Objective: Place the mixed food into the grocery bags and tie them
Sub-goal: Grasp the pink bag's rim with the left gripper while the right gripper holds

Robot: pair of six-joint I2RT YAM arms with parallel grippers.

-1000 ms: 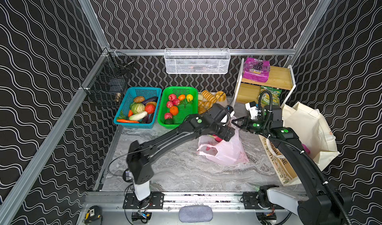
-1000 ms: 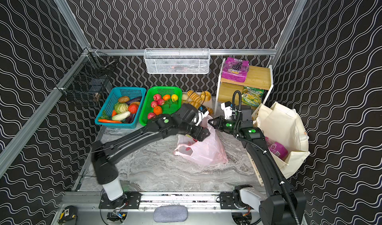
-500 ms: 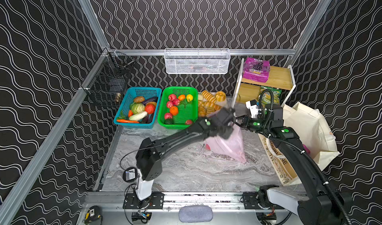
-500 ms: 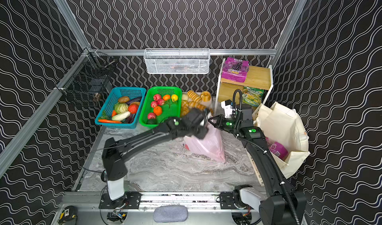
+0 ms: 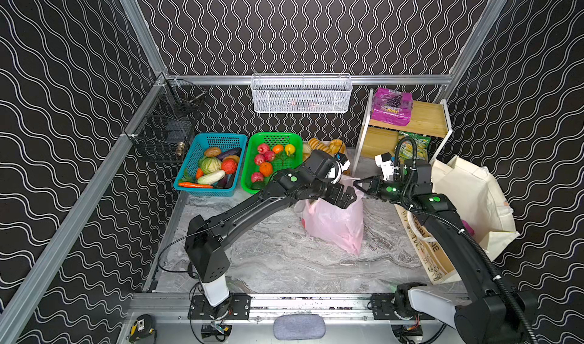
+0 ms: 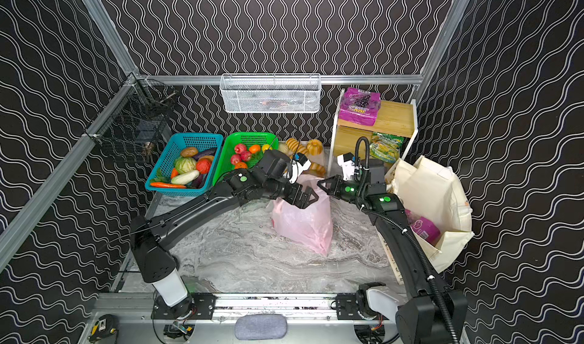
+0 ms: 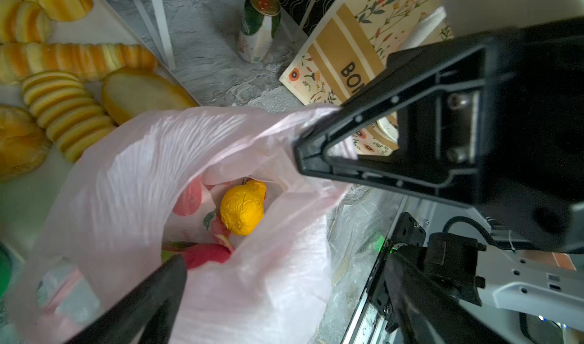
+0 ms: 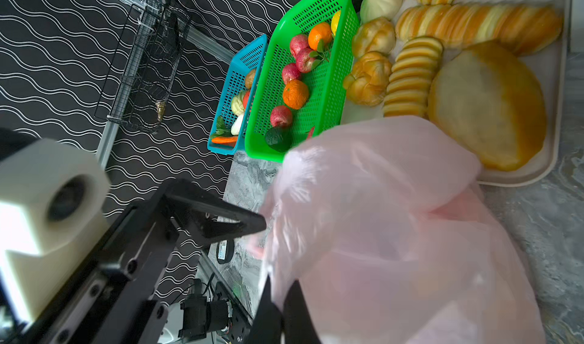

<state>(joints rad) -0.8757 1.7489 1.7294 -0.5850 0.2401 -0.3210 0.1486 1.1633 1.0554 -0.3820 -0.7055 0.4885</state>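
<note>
Right under our left gripper (image 5: 346, 197) sits the pink plastic bag (image 5: 335, 225). The gripper's two fingers (image 7: 142, 301) are spread wide with nothing between them. Just beside it, our right gripper (image 5: 358, 186) is pressed together on the bag's top edge. It pinches the thin plastic, so the mouth stands open. Down inside, below the left gripper, we count one yellow fruit (image 7: 242, 208) and one pink dragon fruit (image 7: 207, 255).

We think this is the filling step, because the bag is not full and not tied. The next move, we think, calls for the left gripper to lift clear of the plastic and go get more food. The right gripper must not let go, or the mouth may flop shut.

Behind the left gripper, the green basket (image 5: 273, 135) holds four red apples (image 5: 264, 148), two oranges (image 5: 266, 168), one small yellow toy fruit (image 5: 289, 149) and one dark green fruit (image 8: 278, 138). Past the right gripper we count one can (image 7: 259, 32), one purple packet (image 5: 392, 107) on top of the shelf (image 5: 423, 118) and one snack bag (image 5: 414, 145) under it. Farther out on that side stands one cream tote (image 5: 467, 194) with one pink packet (image 6: 423, 228) inside. One paper bag (image 7: 331, 58) lies beside it.
</note>
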